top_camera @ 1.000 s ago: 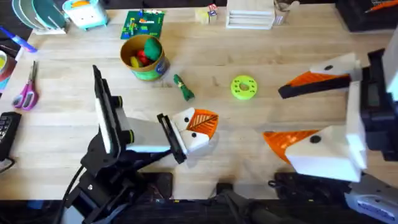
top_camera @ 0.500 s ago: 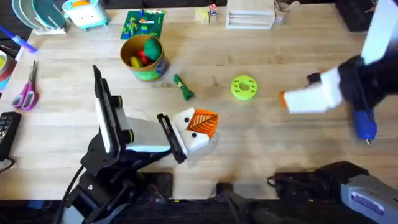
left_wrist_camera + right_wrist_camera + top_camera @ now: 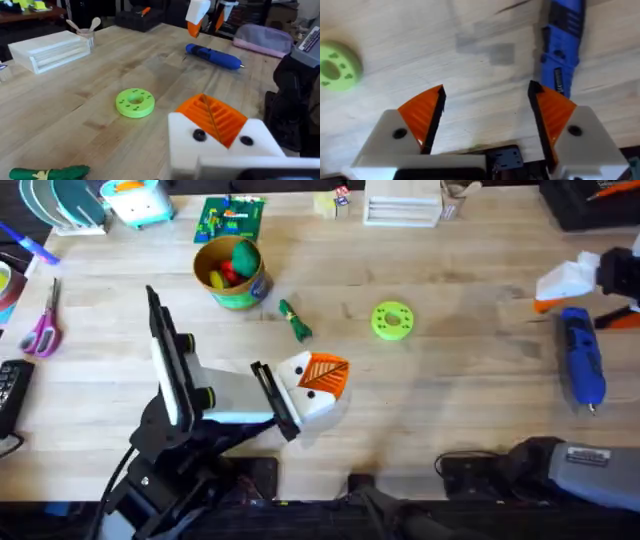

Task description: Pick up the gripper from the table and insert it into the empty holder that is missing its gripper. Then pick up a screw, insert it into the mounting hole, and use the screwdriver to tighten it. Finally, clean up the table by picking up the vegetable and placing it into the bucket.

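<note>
Showing the right gripper [image 3: 487, 90] swinging away from its close position under the overhead camera a second ago and now hanging at the far right of the table [image 3: 450, 395], just beside the screwdriver [image 3: 583, 360], which is lying flat on the wood with its bit pointing toward the arms' bases. Judging from this shift, moving on toward the tightening step rather than the insertion. Holding its orange-padded fingers [image 3: 422, 117] spread wide with nothing between them and touching nothing, the blue body lying just outside one finger in the right wrist view. Keeping the left gripper [image 3: 330, 377] low over the table centre, unmoved across the second, its two white mounts apparently pressed together on their orange pads, pinching no separate object. Reading the orange gripper [image 3: 212, 116] as already seated in the holder [image 3: 185, 145], though not allowing a sure call on whether a screw is in place. Leaving the vegetable [image 3: 295, 321] lying between the bucket [image 3: 232, 272] and the green disc [image 3: 392, 320], cleanup not yet begun.
</note>
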Robot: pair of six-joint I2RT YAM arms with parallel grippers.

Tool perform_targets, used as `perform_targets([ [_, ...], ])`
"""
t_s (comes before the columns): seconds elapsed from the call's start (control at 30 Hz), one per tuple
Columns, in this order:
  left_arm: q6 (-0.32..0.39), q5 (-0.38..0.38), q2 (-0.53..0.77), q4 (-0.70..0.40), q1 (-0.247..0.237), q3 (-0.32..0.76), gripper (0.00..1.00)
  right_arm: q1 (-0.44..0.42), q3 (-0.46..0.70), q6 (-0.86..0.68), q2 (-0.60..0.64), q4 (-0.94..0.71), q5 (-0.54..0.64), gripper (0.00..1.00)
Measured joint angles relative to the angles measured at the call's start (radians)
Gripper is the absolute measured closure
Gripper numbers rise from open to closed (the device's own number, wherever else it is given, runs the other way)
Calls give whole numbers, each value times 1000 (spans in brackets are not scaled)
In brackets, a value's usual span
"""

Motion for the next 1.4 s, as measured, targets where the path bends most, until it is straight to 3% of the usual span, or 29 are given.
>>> perform_targets([
  [0.17, 0, 0, 0, 0, 0, 0, 985, -76, -4, -54, 42, 65, 117, 7],
  [0.43, 0, 0, 0, 0, 0, 0, 985, -117, -5, -229, 42, 219, 229, 9],
  [0.6, 0, 0, 0, 0, 0, 0, 985, -118, -5, -385, 59, 235, 243, 7],
  [0.77, 0, 0, 0, 0, 0, 0, 985, -124, -5, -460, 152, 233, 247, 7],
  [1.07, 0, 0, 0, 0, 0, 0, 985, -135, -5, -464, 314, 221, 245, 8],
  [1.4, 0, 0, 0, 0, 0, 0, 985, -167, -5, -449, 400, 264, 181, 7],
])
